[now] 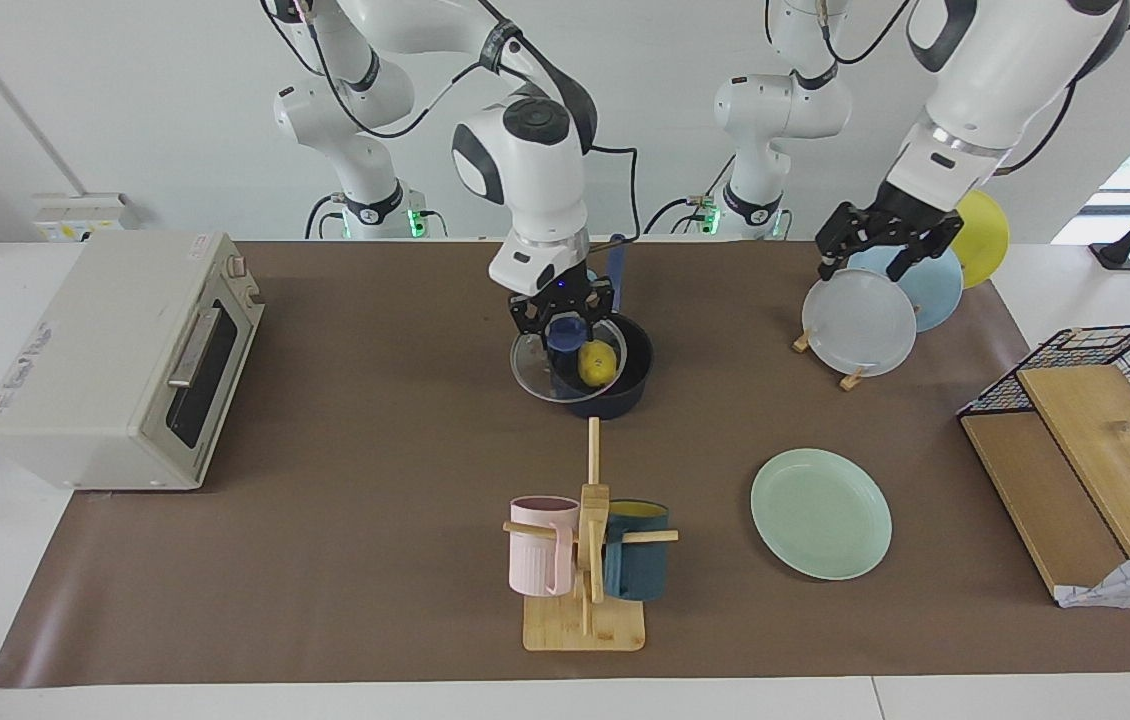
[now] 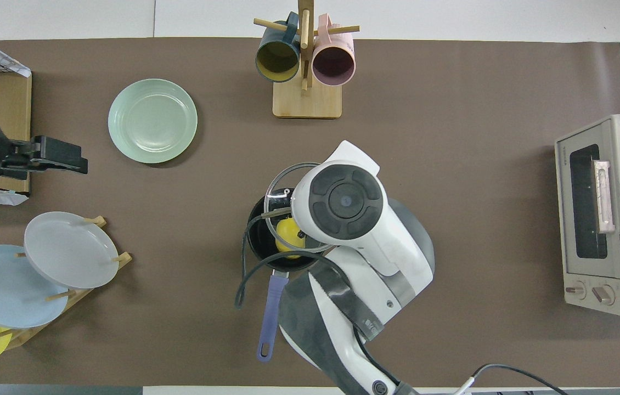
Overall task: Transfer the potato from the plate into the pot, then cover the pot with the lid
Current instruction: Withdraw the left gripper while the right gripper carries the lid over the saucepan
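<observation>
Right gripper [image 1: 566,322] clamped on the blue knob of the lid [image 1: 537,372], fingertips pinched in on the knob. Lid hanging low over the pot [image 1: 620,385], tilted, and offset from the pot mouth toward the mug stand; part of the rim overlapping the pot, rest overhanging the mat. Contact between lid rim and pot rim not readable. Potato [image 1: 598,363] already lying in the pot, yellow seen through the glass. Plate [image 1: 821,513] bare, well apart from the pot, toward the left arm's end of the table, farther from the robots.

Step in hand, by judgement: transfer done, lid placement under way, close to the finish. Next move likely calling for: shift the lid back toward the robots until centred on the pot, level it, lower until the rim seats, then let go of the knob. Risk: lid landing skewed, or catching on the potato.

Left gripper [image 1: 875,243] with fingers spread wide, holding nothing, moving beside the plate rack [image 1: 855,378].

Surface: brown mat [image 1: 375,560] over a white table. Toaster oven [image 1: 125,360] at the right arm's end. Mug stand [image 1: 587,560] with pink mug and teal mug. Rack carrying grey, light-blue and yellow plates. Wire basket [image 1: 1125,370] with wooden boards at the left arm's end. White wall by the arm bases.
</observation>
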Controlling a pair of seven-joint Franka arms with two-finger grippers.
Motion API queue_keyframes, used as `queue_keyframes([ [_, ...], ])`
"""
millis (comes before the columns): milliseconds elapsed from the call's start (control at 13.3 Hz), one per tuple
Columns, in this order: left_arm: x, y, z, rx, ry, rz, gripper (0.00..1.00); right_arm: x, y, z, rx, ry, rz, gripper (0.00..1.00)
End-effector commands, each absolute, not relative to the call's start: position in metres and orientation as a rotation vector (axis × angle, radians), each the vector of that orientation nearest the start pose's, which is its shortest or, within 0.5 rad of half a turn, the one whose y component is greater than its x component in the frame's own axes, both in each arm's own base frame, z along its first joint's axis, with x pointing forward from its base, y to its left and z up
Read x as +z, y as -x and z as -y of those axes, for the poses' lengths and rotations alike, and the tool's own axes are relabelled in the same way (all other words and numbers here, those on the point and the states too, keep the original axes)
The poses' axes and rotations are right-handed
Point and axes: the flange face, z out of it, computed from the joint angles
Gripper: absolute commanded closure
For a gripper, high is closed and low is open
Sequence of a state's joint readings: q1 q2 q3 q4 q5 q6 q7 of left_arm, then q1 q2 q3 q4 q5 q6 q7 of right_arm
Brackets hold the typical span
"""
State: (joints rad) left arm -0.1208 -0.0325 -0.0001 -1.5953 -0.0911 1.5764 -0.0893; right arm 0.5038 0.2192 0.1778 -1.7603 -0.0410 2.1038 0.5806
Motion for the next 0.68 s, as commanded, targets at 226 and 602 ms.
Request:
queue_keyframes([
  [226, 0.648, -0.536, 0.043, 0.057, 3.133, -0.146, 0.0, 0.425, -0.479, -0.434, -0.184, 3.079, 0.117, 0.69],
  [602, 0.64, -0.535, 0.042, 0.091, 3.137, -0.149, 0.0, 0.414, -0.475, -0.432, -0.198, 3.07, 0.123, 0.69],
])
